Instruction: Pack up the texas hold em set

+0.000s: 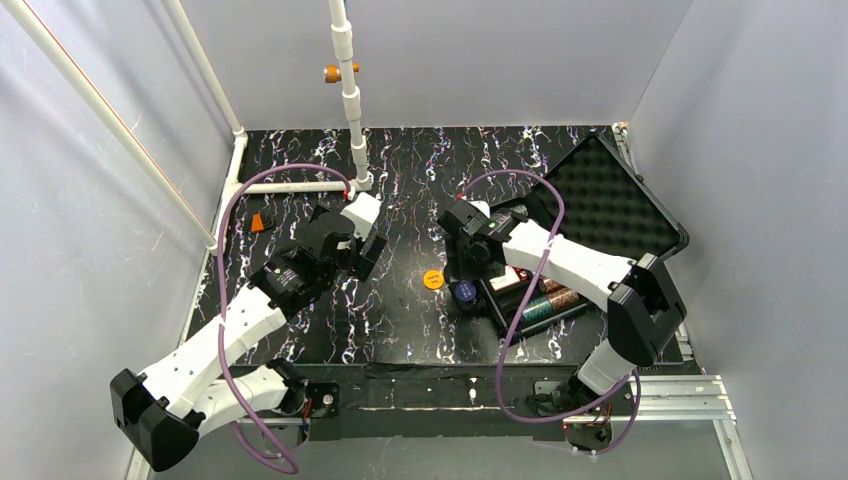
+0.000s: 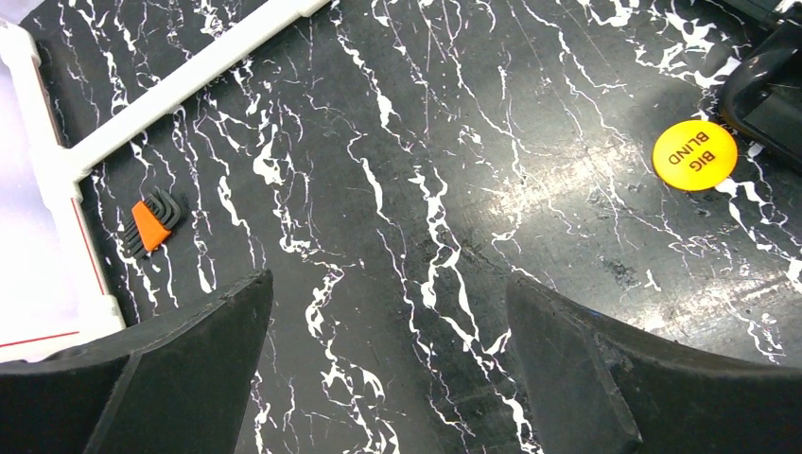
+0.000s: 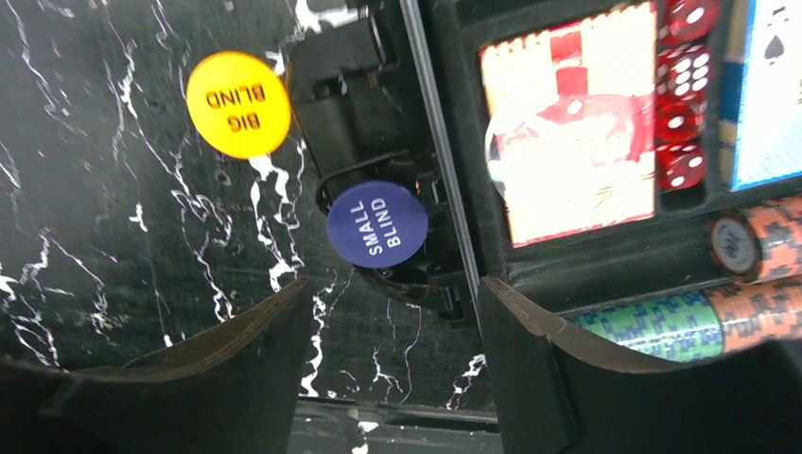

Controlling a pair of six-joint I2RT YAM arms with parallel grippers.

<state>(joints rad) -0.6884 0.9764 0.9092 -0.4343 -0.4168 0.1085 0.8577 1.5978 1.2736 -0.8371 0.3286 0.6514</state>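
The black case (image 1: 600, 200) lies open at the right, its egg-crate foam lid raised. Its tray holds the red card deck (image 3: 567, 128), red dice (image 3: 683, 95), the blue deck (image 3: 771, 95) and chip stacks (image 3: 700, 317). The yellow "BIG BLIND" button (image 1: 433, 279) lies on the table left of the case, also in the wrist views (image 2: 695, 155) (image 3: 238, 104). The blue "SMALL BLIND" button (image 3: 376, 224) rests on the case's handle (image 1: 466, 292). My right gripper (image 3: 392, 350) is open and empty above the case's left edge. My left gripper (image 2: 388, 369) is open and empty over bare table.
An orange-and-black hex key set (image 2: 151, 224) lies at the far left by a white pipe frame (image 2: 180, 85). A white pole (image 1: 350, 90) stands at the back centre. White walls close in the table on three sides.
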